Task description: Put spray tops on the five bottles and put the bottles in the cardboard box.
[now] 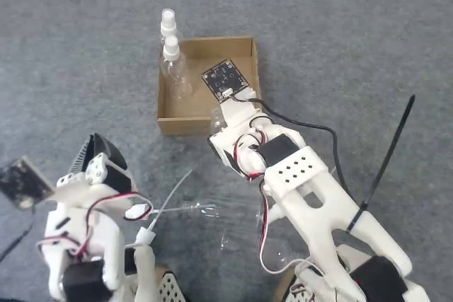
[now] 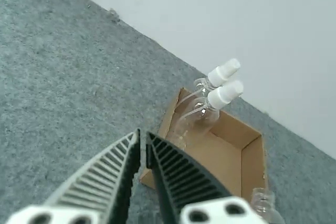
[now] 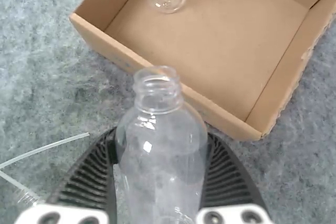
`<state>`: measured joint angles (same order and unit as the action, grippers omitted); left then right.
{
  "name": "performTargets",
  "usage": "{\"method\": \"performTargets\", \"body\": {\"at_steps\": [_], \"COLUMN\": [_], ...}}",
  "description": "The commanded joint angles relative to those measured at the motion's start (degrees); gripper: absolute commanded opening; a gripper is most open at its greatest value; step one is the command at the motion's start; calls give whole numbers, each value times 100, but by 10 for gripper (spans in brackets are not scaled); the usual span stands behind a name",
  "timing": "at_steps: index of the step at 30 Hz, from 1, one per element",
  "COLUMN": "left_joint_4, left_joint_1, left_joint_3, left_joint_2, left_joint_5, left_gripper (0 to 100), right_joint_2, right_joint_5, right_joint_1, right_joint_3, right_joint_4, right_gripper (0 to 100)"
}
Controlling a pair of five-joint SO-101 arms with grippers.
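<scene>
Pointing up the table away from its own base, the left gripper has its ribbed jaws drawn together with only a sliver between them, and they hold nothing. Beside its arm, on the side toward the right arm, a loose spray top and a second spray top lie on the grey carpet, thin tubes trailing. Just past them a clear bottle lies on its side, faint against the carpet.

Ahead of the left gripper and off toward the right arm sits the cardboard box, open at the top. Two capped bottles stand upright in its far corner on the side nearer the left gripper, one behind the other.

At the box's near wall, the right gripper is clamped on an uncapped bottle, a jaw on each side of its body, the open neck pointing forward toward that wall.
</scene>
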<state>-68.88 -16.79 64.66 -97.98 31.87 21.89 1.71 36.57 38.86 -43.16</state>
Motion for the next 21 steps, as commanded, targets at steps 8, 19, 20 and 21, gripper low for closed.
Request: {"method": "performTargets", "body": {"at_steps": [8, 19, 20, 21], "left_joint_4": [-475, -554, -554, -554], "left_joint_1": [26, 35, 35, 35], "left_joint_3": [-1226, -1244, -1244, -1253], "left_joint_2": [2453, 3393, 3499, 3613], "left_joint_5": [229, 316, 316, 316], "left_gripper": [13, 16, 17, 20], "right_joint_2": [347, 347, 347, 347], "right_joint_5": [-9, 0, 0, 0], "right_joint_1": [-66, -66, -66, -66], "right_joint_3": [-53, -53, -53, -53], "right_joint_4": [154, 154, 154, 154], "right_gripper": [7, 7, 7, 7]}}
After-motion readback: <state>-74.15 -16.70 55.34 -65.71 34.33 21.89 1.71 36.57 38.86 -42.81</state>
